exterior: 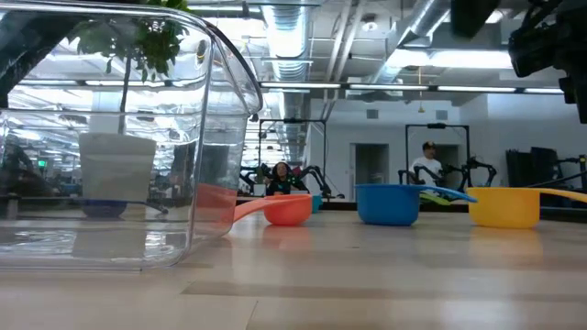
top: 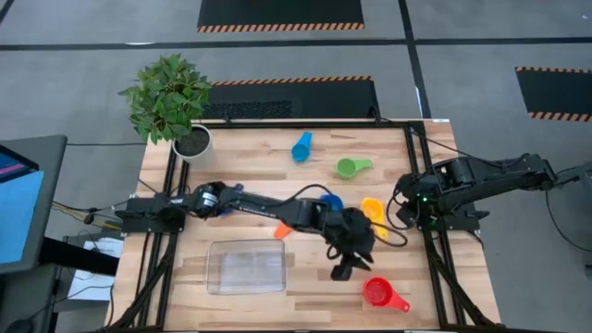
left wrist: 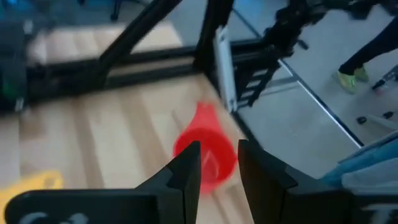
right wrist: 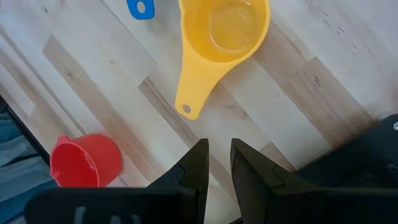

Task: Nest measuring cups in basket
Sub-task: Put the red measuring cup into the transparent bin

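My left gripper [top: 342,271] hangs above the table's near right part, just short of the red measuring cup [top: 379,293], which shows beyond its fingers [left wrist: 205,152]. Its fingers stand a narrow gap apart with nothing between them. My right gripper [right wrist: 219,146] waits at the right edge, narrowly open and empty, above bare wood near the yellow cup [right wrist: 224,31]. The blue cup [top: 331,201] and the orange cup [top: 282,231] lie partly under my left arm. The green cup [top: 350,167] and the light blue cup [top: 302,146] lie farther back. The clear basket [top: 246,265] stands at the near middle.
A potted plant [top: 191,141] stands at the far left corner. Black frame rails run along the table's left and right edges. In the low view the basket wall [exterior: 119,137] fills the left side, and a person [exterior: 426,160] shows in the room behind.
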{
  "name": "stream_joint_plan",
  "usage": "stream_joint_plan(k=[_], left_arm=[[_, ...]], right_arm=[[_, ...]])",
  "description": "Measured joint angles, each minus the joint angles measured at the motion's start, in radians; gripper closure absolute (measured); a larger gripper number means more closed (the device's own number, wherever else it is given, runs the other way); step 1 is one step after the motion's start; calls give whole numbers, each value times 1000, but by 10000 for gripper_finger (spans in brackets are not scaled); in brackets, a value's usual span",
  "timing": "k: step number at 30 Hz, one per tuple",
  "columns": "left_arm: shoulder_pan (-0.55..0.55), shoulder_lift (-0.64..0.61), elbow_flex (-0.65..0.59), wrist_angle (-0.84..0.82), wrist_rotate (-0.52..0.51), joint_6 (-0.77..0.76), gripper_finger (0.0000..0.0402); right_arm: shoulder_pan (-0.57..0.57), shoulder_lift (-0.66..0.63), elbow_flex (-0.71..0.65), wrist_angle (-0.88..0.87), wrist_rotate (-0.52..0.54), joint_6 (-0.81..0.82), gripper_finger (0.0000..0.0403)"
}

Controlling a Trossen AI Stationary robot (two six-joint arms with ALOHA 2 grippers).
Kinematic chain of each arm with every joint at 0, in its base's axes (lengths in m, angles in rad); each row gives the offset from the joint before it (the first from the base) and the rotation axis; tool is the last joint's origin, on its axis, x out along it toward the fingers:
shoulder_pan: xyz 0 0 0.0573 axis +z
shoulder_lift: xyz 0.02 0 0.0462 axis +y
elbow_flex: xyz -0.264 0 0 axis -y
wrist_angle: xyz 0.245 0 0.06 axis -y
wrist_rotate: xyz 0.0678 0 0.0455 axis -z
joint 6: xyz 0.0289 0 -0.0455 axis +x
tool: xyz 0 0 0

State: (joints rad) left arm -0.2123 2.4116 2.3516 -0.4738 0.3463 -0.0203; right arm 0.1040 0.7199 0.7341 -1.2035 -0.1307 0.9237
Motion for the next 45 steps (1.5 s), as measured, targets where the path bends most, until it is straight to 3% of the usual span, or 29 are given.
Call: stream_joint_plan(k=[5,10,17,23,29,35,40,45], left_arm=[[-33,41,-1,61,-16,6,308],[-36,45,0,-31,-18,-21,308],[7,-48,4,-402,-28,59,308],[58,-149,4,-716,-88,153,308],[87,-255,4,-909,-105,258,308],[101,-338,4,-995,-126,281,308],[101,-371,4,-1017,-116,280,308],[102,-372,-22,-1101,-92,297,308]], right_arm=[[2,0,0,17,-2,68,310],[44,1,0,138,-83,51,310],[164,-1,0,399,-224,245,319],[289,3,0,554,-210,451,329],[418,50,0,801,-18,525,331],[535,170,0,1015,229,468,331],[626,327,0,1258,454,281,331],[683,497,86,1412,714,-41,331]])
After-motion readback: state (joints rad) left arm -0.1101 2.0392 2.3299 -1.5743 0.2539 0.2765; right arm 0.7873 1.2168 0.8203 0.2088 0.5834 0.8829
